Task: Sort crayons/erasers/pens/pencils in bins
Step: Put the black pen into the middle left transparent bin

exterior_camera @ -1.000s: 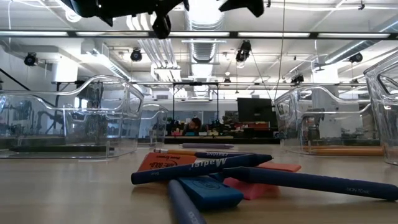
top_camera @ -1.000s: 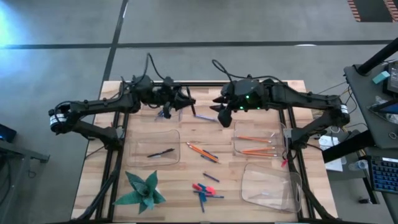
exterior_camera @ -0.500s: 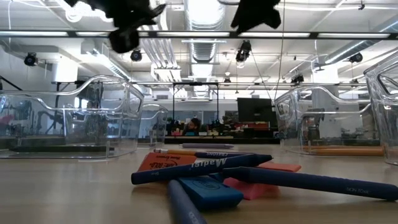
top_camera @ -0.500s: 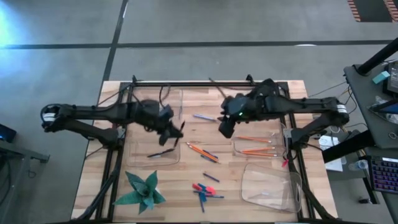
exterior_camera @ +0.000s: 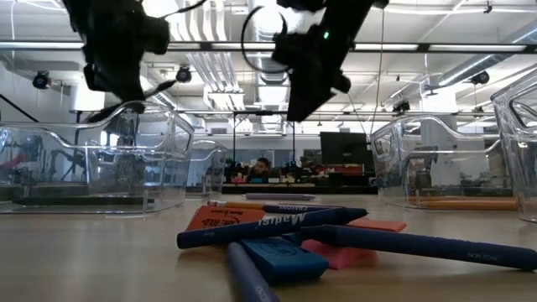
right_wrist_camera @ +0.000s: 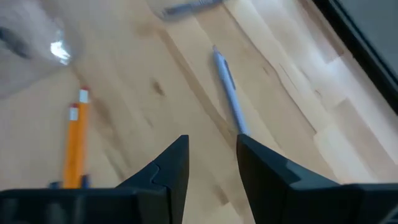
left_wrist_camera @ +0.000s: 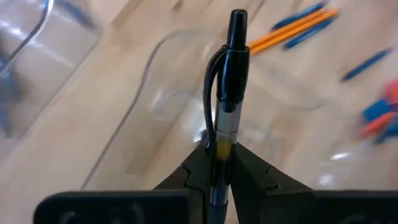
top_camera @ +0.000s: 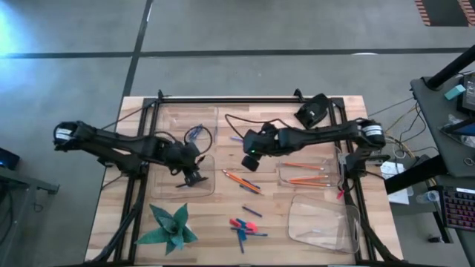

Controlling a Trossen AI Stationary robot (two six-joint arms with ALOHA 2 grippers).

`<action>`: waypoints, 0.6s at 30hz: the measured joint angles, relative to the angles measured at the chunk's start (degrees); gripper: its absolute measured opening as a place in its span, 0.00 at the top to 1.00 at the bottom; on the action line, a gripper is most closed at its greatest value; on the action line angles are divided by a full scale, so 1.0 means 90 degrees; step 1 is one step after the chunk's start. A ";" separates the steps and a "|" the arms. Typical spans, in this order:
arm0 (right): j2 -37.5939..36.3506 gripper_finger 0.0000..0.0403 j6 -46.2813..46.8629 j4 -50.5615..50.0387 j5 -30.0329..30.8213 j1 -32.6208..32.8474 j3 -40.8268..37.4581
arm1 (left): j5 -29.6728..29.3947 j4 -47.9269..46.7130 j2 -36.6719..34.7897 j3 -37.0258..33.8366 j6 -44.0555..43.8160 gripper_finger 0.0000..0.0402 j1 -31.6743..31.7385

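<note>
The left hand (left_wrist_camera: 217,163) is pinching a black pen (left_wrist_camera: 228,93) over the clear bin (top_camera: 183,175) at the left middle of the high view. The right hand (right_wrist_camera: 211,163) hangs above the surface (top_camera: 223,215) near the middle, fingers spread. Orange pencils (top_camera: 242,181) lie just below it. Erasers (top_camera: 239,224) sit lower down.

The left arm reaches in from the table's left edge, its wrist bent down, and the left gripper (top_camera: 194,176) has its fingers (left_wrist_camera: 186,177) pressed together on a black pen (left_wrist_camera: 229,81) that sticks out forward from between them. The right arm stretches from the table's right edge toward the middle. The right gripper (top_camera: 251,159) points downward, fingers (right_wrist_camera: 174,163) parted with nothing between them.
</note>
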 joint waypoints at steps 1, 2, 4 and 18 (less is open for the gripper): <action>0.0107 0.68 0.0001 -0.0009 0.0000 -0.0033 0.0010 | -0.0081 -0.0061 0.0092 -0.0021 0.0087 0.94 -0.0039; 0.0212 0.68 0.0029 -0.0029 0.0002 -0.0069 0.0037 | -0.0122 -0.0073 0.0191 -0.0044 0.0164 0.94 -0.0084; 0.0354 0.67 0.0116 -0.0028 0.0004 -0.0145 0.0067 | -0.0223 -0.0142 0.0441 -0.0065 0.0304 0.94 -0.0183; 0.0831 0.61 0.0122 0.0070 0.0046 -0.0683 0.0098 | 0.0029 -0.0270 0.1812 -0.0065 0.0275 0.93 -0.0295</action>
